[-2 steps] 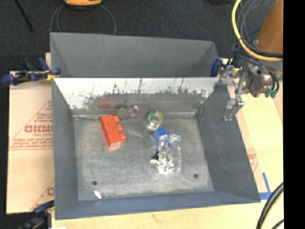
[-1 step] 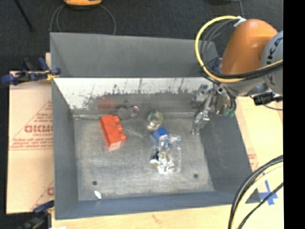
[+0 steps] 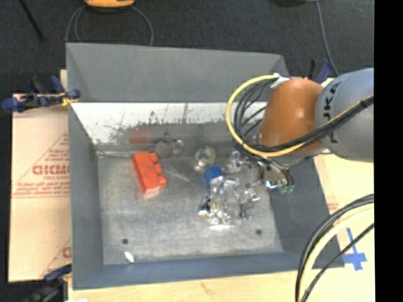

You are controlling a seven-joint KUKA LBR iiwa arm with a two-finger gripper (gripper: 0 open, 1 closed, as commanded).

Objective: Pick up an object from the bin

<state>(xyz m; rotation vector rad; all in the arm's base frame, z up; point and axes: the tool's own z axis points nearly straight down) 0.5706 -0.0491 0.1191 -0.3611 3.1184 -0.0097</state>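
Note:
My gripper [image 3: 228, 201] hangs low over the right half of the bin floor, below the orange wrist cover. A small blue thing [image 3: 213, 174] lies right at its upper left edge, touching or nearly touching it. Just behind that sits a small clear, greenish round thing [image 3: 204, 155]. A red-orange toy brick [image 3: 148, 171] with studs lies flat at the left middle of the bin, well apart from the gripper.
A small pale purplish thing [image 3: 177, 146] lies near the back wall. A tiny white scrap [image 3: 129, 256] rests at the front left corner. The arm and its cable loops cover the bin's right back corner.

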